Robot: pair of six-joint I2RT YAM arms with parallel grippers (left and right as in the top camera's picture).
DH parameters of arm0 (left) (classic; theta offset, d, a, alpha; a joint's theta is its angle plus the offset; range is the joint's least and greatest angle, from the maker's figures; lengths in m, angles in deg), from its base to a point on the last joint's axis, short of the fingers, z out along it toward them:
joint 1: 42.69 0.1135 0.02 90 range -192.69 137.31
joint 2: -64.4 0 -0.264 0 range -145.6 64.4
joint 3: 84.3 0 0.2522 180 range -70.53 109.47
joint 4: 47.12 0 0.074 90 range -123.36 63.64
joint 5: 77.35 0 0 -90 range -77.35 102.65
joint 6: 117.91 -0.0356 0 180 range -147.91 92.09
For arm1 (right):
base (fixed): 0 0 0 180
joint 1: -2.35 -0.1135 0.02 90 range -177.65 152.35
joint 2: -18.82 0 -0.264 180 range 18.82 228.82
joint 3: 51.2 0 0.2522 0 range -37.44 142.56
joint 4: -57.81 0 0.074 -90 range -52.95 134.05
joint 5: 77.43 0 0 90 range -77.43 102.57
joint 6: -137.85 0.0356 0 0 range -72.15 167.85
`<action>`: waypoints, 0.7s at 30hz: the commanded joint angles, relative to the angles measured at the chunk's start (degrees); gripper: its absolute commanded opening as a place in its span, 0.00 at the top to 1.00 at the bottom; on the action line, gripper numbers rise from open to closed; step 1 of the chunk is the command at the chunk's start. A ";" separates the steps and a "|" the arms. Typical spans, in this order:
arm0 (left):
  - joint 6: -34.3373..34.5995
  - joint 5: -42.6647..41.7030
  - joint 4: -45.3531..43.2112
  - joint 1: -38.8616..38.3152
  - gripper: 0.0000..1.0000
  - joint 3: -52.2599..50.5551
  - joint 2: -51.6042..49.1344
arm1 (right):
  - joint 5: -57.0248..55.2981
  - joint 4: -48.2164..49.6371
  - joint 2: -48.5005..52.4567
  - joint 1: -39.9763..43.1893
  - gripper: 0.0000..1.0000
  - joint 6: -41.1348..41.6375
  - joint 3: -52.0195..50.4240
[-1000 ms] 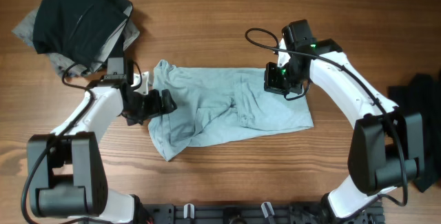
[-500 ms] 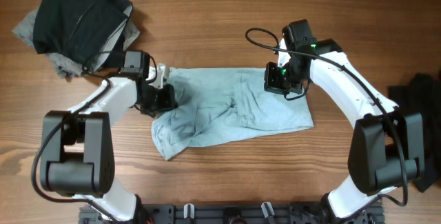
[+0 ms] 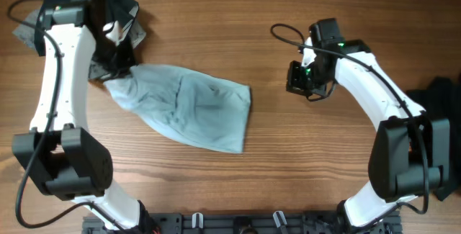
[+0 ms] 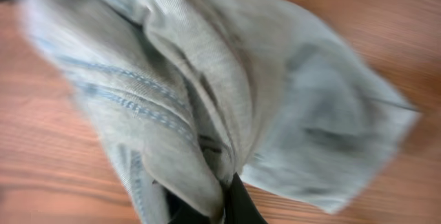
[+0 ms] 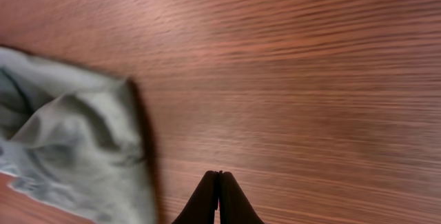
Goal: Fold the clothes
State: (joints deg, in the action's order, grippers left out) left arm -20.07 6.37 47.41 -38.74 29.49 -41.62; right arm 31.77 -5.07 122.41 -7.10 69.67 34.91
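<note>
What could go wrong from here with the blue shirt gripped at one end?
The left hand pinches a bunched end of the T-shirt right beside the dark pile; the two could tangle. The right hand is shut on nothing over the table, so the T-shirt's far edge may drag crumpled.

It looks like a robot lab. Two white robot arms (image 3: pixel 61 83) stand at a wooden tabletop (image 3: pixel 288 169) with clothes (image 3: pixel 187 108).

t-shirt (image 3: pixel 187 108) of soft matt knit cloth; table (image 3: pixel 324 163) of smooth grained wood
</note>
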 commanded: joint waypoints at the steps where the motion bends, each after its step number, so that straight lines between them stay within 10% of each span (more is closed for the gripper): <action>1: 3.10 -4.13 -0.90 -8.98 0.96 0.48 0.13 | -0.37 -0.98 -1.51 2.27 0.95 -0.13 -0.04; 12: 13.18 -2.73 -7.43 -32.39 0.86 -7.65 0.02 | -0.39 -1.44 -1.51 2.95 0.94 -1.03 -0.04; 16: 15.39 -1.09 -8.17 -37.33 0.55 -9.27 0.02 | -0.37 -1.44 -1.51 2.95 0.90 -1.03 -0.04; 20: 15.37 5.01 -4.66 -36.13 0.73 -6.62 0.87 | -0.37 -1.66 -1.51 2.95 0.86 -2.78 -0.04; 21: 15.34 7.45 -3.72 -34.40 0.57 -5.38 1.53 | -0.37 -1.75 -1.51 2.95 0.86 -3.10 -0.04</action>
State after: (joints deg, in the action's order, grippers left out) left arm -5.63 6.74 41.80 -76.49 20.95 -41.51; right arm 31.77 -6.49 122.41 -4.28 68.56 34.91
